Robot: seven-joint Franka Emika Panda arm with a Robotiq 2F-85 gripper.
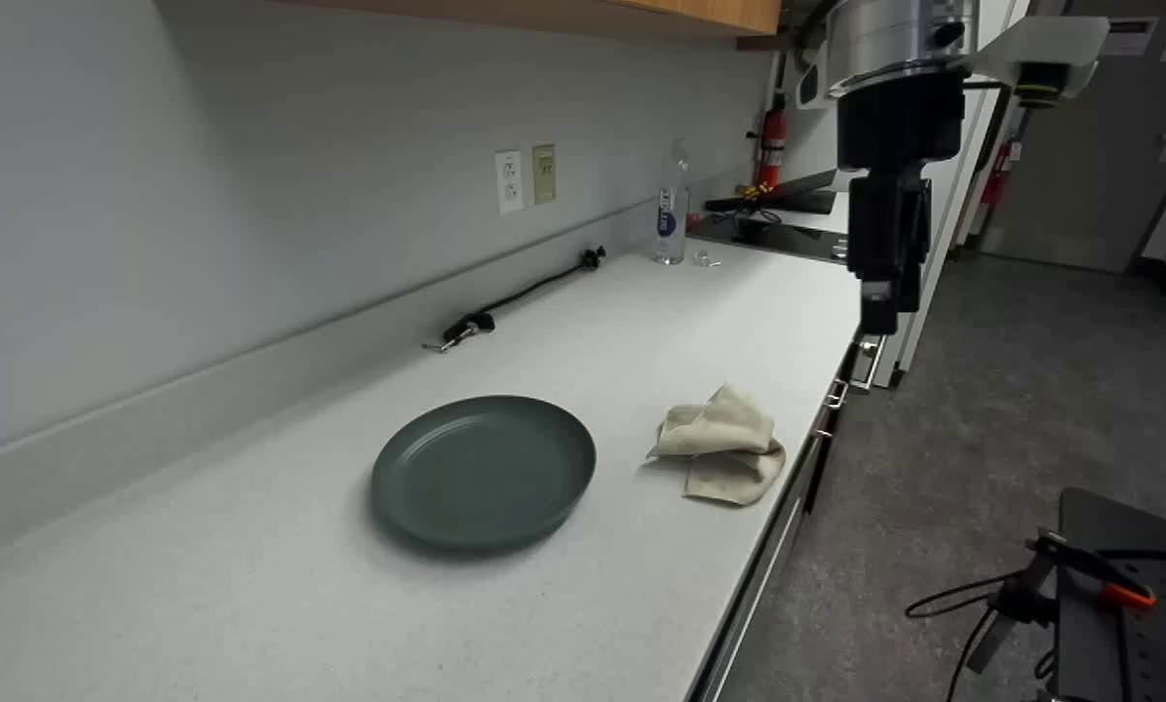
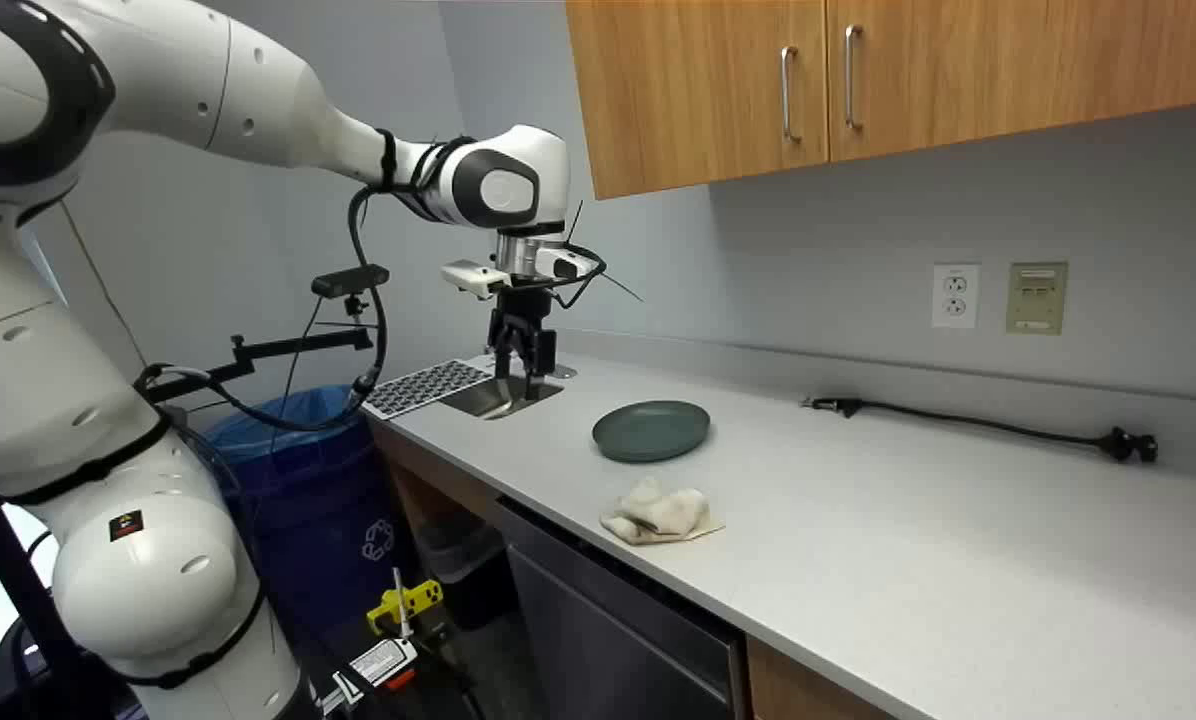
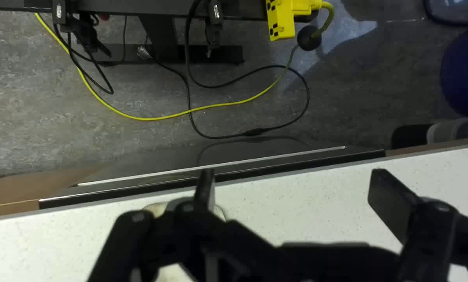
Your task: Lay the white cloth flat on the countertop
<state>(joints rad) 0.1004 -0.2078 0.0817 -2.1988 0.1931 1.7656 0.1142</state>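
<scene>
The white cloth [image 1: 724, 444] lies crumpled and folded over itself on the white countertop [image 1: 563, 624], close to its front edge. In an exterior view it shows as a bunched heap [image 2: 658, 512]. In the wrist view only small parts of the cloth [image 3: 155, 208] show; my left-hand finger hides most of it. My gripper [image 3: 292, 184] is open in the wrist view, with bare countertop [image 3: 296, 215] between its fingers. In both exterior views the gripper [image 1: 893, 310] [image 2: 520, 380] hangs in the air, pointing down, apart from the cloth.
A dark green round plate [image 1: 485, 473] [image 2: 651, 430] stands beside the cloth. A black cable [image 1: 534, 288] lies along the backsplash. A bottle [image 1: 673, 210] stands farther along. A wooden cabinet [image 2: 698, 90] hangs above. A sink [image 2: 503, 397] is set in the far end.
</scene>
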